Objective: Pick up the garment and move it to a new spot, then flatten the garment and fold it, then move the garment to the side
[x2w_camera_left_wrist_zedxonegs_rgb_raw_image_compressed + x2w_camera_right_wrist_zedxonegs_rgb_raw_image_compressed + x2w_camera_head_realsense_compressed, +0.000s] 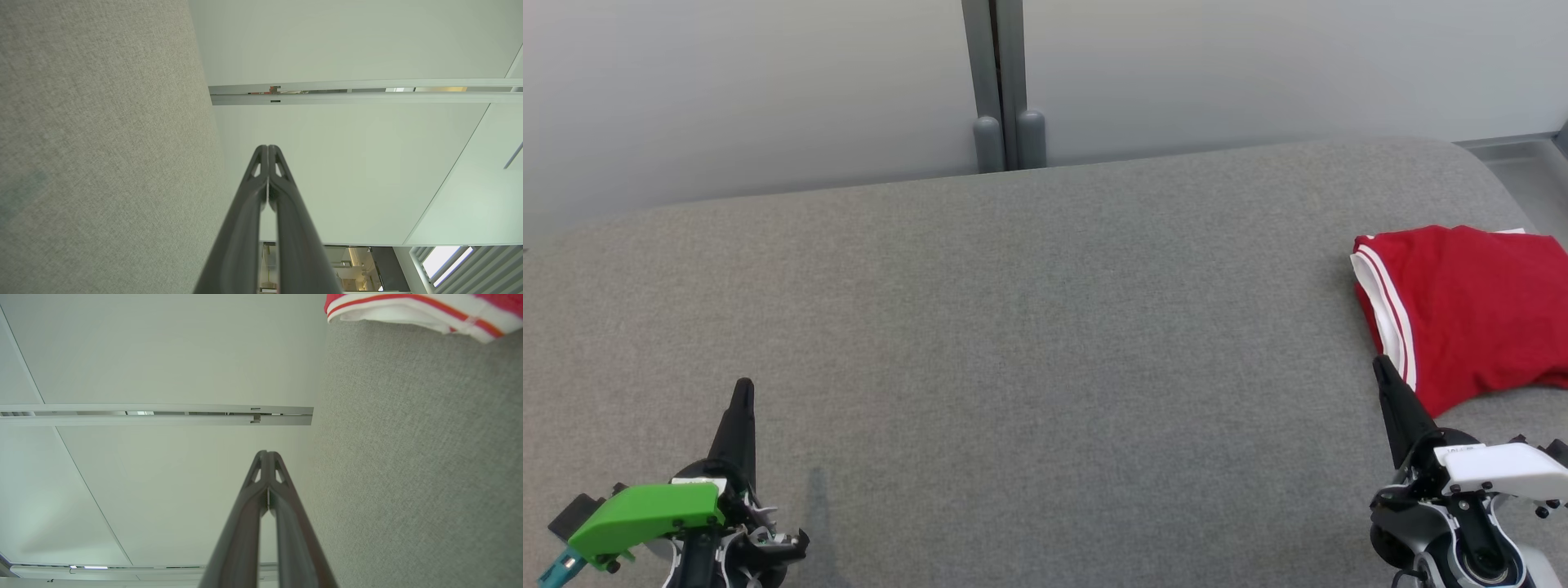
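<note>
A folded red garment [1470,310] with a white band and 2 thin red stripes along 1 edge lies on a grey fabric-covered surface [1029,327], at its right end, and runs off the head view's right edge. Just beside the garment's striped edge, on the side nearer the robot, is the right gripper [1382,366]. Its 2 dark fingers are pressed together to a single point, holding nothing, and they point past the striped corner. In the right wrist view the same gripper [266,454] shows its tips meeting, with the garment's white and red band [408,306] off to 1 side and a stretch of bare grey fabric between the band and the fingers. Well apart from the garment, across the width of the surface, the left gripper [743,388] sits with a green cover on its wrist. The left wrist view shows its fingers [267,149] also closed tip to tip and empty. Beyond the garment and the surface stand pale wall panels [768,82], joined by a grey post [1001,82].
</note>
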